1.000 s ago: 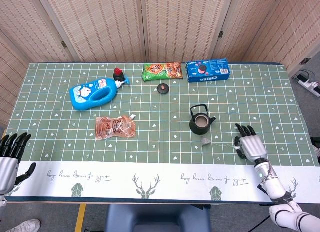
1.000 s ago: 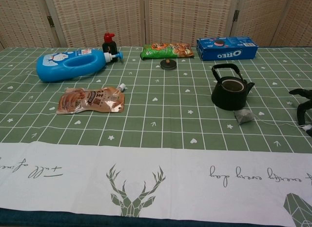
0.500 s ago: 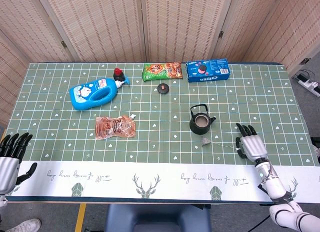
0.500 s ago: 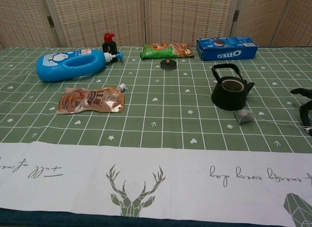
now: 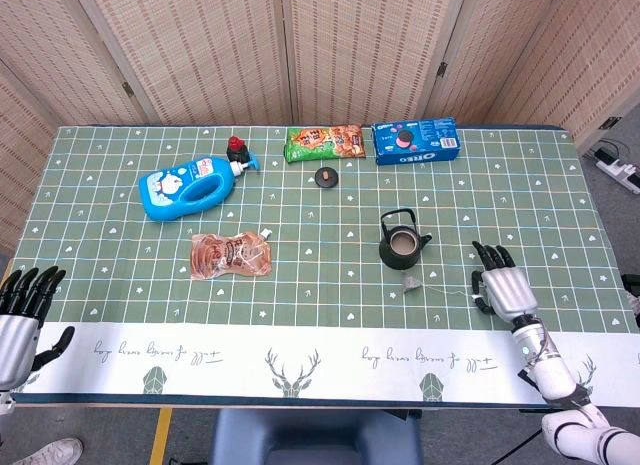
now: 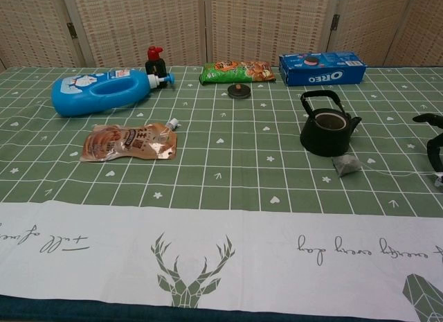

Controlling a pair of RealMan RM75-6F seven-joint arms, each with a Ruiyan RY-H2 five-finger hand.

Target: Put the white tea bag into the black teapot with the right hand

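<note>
The black teapot (image 5: 401, 242) (image 6: 327, 131) stands open, lid off, right of the table's middle. The white tea bag (image 5: 412, 282) (image 6: 346, 165) lies flat on the cloth just in front of it, its thin string trailing right toward my right hand (image 5: 503, 286). That hand pinches the string's tag between thumb and index finger, just above the table, a short way right of the tea bag; only its fingertips (image 6: 434, 143) show at the chest view's right edge. My left hand (image 5: 20, 315) hangs open off the table's near left corner.
The teapot lid (image 5: 326, 177) sits behind the pot. A blue detergent bottle (image 5: 190, 187), a brown pouch (image 5: 231, 254), a green snack bag (image 5: 324, 142) and a blue Oreo box (image 5: 415, 141) lie across the far and left parts.
My right hand has risen slightly. Nothing else has moved.
</note>
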